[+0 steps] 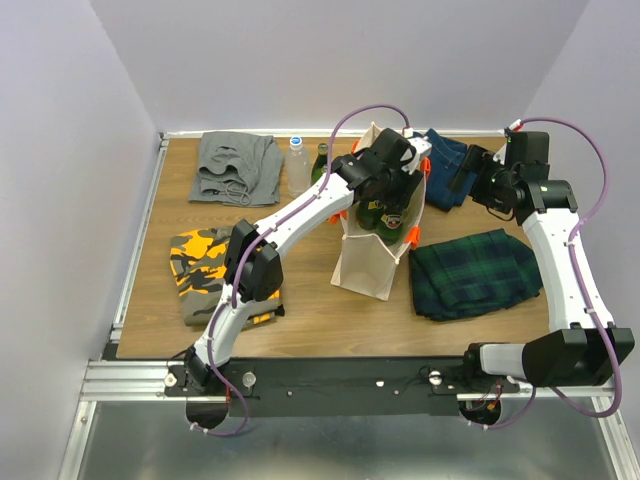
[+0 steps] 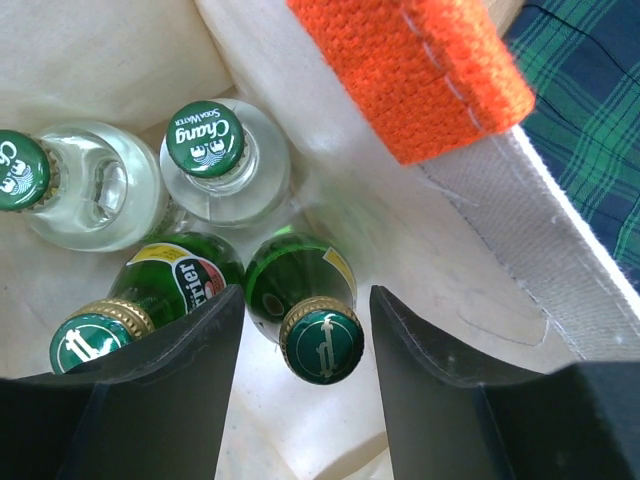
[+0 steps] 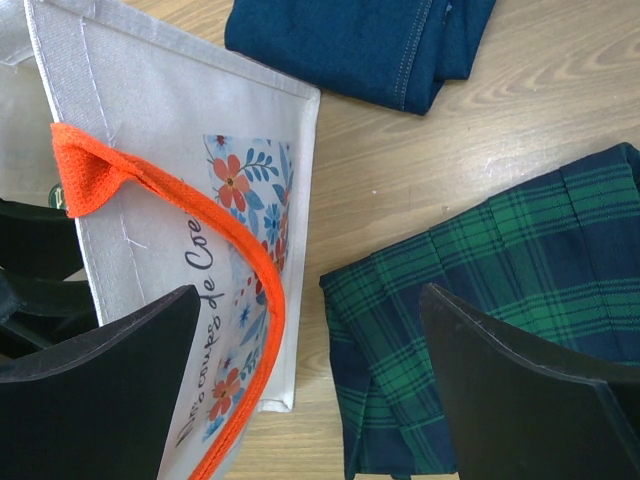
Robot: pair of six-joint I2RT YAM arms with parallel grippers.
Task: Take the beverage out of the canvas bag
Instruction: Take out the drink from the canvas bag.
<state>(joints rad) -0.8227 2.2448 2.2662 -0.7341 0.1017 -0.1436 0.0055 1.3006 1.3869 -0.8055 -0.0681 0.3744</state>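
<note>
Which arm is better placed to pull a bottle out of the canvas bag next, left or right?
Left. The left tool sits inside the canvas bag, jaws straddling a green bottle. The right tool hangs open outside, by the bag's wall.

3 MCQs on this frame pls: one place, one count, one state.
1. Where is the left gripper?
A) beside the bag, outside it
B) in the mouth of the bag, above the bottles
C) pulled back by its base

2. How many bottles show inside the bag in the left wrist view?
A) two
B) six
C) four

3. The right gripper is:
A) open, holding nothing
B) shut on the bag
C) shut on a bottle

Answers:
1 B: its fingers straddle a green bottle against the bag's inner wall.
2 C: two are clear and two are green.
3 A: its fingers stand wide apart and grip nothing.
</note>
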